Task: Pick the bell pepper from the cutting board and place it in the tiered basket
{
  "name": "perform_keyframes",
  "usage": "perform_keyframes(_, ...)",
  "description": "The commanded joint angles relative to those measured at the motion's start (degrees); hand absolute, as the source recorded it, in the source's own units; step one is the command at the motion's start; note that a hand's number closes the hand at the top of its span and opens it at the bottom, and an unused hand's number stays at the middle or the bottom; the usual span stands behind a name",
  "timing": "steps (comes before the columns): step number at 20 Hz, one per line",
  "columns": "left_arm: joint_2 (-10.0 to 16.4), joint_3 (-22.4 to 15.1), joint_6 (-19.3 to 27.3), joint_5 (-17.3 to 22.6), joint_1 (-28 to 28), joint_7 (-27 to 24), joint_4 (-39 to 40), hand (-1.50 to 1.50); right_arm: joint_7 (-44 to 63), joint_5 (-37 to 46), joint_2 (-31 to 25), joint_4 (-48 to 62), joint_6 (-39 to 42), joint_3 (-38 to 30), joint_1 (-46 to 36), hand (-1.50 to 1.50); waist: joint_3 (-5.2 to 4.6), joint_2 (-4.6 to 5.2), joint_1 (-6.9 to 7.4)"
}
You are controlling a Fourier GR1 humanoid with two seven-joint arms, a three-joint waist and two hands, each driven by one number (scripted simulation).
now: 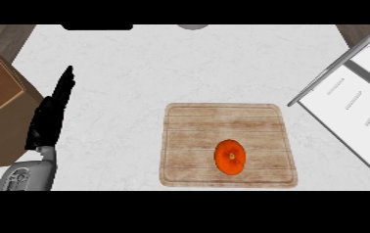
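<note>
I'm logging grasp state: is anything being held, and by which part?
Nothing is held. The left hand rests open at the left, apart from the bell pepper lying on the cutting board. The right hand is unseen.

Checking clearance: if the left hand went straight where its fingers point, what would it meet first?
For the left hand, free counter, then perhaps the dark thing at the far edge; height unclear.

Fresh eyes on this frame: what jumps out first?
The orange bell pepper stands out first, lying on the lower half of the wooden cutting board, right of the counter's middle. At the left edge the black left hand rests open, fingers up, apart from the board. A white basket with a grey rail cuts in at the right edge.
</note>
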Motion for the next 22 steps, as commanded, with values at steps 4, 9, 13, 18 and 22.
perform_keyframes(4,0.8,1.7,-0.9,0.1,-0.5,-2.8,2.7,0.00,-0.5,-3.1,5.0,-5.8,-10.7,-1.9,6.2,-1.50,-0.01,0.09,0.11)
perform_keyframes(9,-0.6,0.7,-0.3,-0.8,3.1,-3.4,0.1,0.00,-2.3,-4.4,3.1,-13.0,-14.3,-3.6,9.5,-1.50,-0.01,-0.05,0.00)
perform_keyframes(13,0.6,1.5,-2.1,0.4,2.1,-1.1,-1.8,0.00,0.1,-3.4,-0.8,-15.3,-13.4,-3.7,5.4,-1.50,-0.02,-0.05,0.38)
perform_keyframes(18,-0.5,1.1,-0.3,-1.3,1.9,-1.1,-1.3,0.00,9.4,-3.8,1.3,-31.3,-5.8,-5.9,10.3,-1.50,-0.05,-0.23,-0.44)
perform_keyframes(22,-0.5,1.7,0.1,-1.2,-1.3,0.7,-0.1,0.00,11.9,-9.8,2.8,-40.3,-1.6,-12.4,13.9,-1.50,-0.04,-0.33,-1.37)
